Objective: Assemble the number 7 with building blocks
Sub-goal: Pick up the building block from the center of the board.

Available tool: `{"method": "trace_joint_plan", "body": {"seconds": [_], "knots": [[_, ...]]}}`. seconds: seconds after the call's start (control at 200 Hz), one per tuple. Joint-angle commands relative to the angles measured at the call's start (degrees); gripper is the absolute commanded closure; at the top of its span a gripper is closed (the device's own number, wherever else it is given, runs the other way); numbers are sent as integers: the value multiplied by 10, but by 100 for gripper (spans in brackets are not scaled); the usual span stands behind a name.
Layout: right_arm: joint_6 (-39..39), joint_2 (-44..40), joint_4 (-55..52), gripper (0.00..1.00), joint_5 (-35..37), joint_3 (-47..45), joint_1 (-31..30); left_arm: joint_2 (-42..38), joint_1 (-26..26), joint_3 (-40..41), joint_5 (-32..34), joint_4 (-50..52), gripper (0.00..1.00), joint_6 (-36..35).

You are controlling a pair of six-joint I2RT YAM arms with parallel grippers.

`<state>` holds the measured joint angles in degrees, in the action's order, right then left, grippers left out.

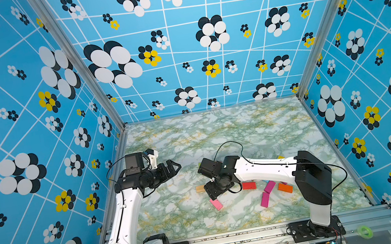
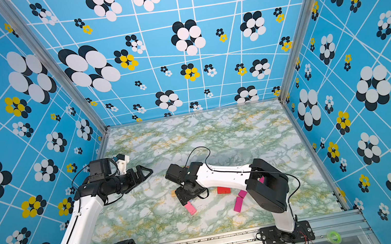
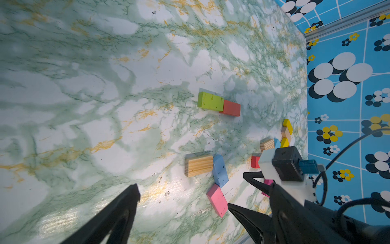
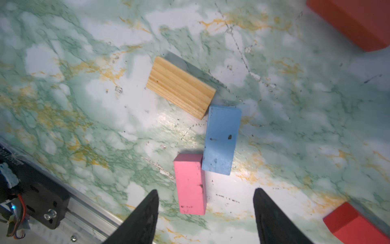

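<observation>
In the right wrist view a pink block (image 4: 190, 183) lies flat on the marble table (image 4: 84, 105), touching a light blue block (image 4: 221, 139) that meets a striped wood block (image 4: 179, 86). My right gripper (image 4: 205, 191) points down over the pink block. It is open, with the block's near end between the fingertips (image 4: 153, 202) and untouched. In both top views the pink block (image 1: 216, 204) (image 2: 190, 207) pokes out beside that gripper. My left gripper (image 3: 182, 195) (image 1: 176, 166) hovers open and empty at the left. A green block (image 3: 210, 101) and a red block (image 3: 231, 108) lie end to end.
Red (image 1: 249, 185), magenta (image 1: 264, 199) and orange (image 1: 285, 187) blocks lie under the right forearm. Yellow and wood blocks (image 3: 287, 125) cluster near the right wall. An aluminium rail (image 1: 236, 237) runs along the table's front, with a green tape roll (image 1: 364, 231) on it.
</observation>
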<state>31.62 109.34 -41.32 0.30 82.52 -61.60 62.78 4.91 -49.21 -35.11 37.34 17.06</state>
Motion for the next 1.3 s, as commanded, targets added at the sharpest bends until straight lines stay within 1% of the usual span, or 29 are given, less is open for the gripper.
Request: {"method": "trace_joint_plan", "body": {"seconds": [0.0, 0.565, 0.75, 0.95, 1.154, 1.229, 1.294], "knots": [[19, 18, -9, 29, 22, 13, -7, -1, 7, 4, -3, 4, 1, -15], [38, 67, -44, 36, 45, 52, -11, -10, 7, 3, -4, 6, 1, -19], [38, 77, -45, 45, 42, 59, -10, -11, 6, 4, -5, 5, 1, -19], [40, 88, -42, 47, 39, 56, -11, -10, 5, 4, -9, 4, 1, -19], [37, 100, -39, 53, 38, 59, -7, -10, 4, 7, -14, 1, 1, -18], [39, 102, -40, 56, 40, 59, -6, -11, 2, 6, -15, 0, 1, -18], [41, 103, -40, 61, 42, 58, -4, -9, 2, 6, -15, 0, 1, -18]]}}
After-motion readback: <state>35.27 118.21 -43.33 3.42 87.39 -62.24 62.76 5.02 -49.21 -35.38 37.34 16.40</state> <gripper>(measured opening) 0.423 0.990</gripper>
